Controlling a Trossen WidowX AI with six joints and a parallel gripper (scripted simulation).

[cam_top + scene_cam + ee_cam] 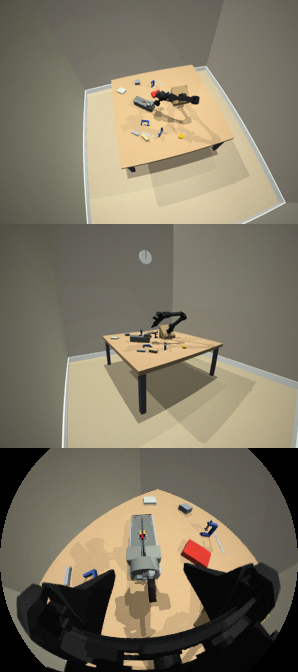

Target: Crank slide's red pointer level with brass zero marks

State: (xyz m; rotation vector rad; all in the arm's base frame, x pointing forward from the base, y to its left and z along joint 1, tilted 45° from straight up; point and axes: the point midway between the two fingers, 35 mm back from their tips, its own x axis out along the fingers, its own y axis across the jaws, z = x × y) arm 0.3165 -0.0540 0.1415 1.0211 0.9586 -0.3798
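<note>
Top view first: our hand is right by the crank end of the grey machine on the tabletop. The red block sits just above the hand in the picture, and the yellow disc is well off below it and to the right.

From the exterior, we've got the hand up above the tabletop, fingers angled down near that same end of the machine.

Wrist cam: we're wide open with nothing in the grip. The dark crank handle shows between our fingers in frame, can't tell how far below. The red pointer is ahead of the hand, on top of the machine, close to the yellowish marks. Honestly, we can't tell if it's exactly level.
</note>
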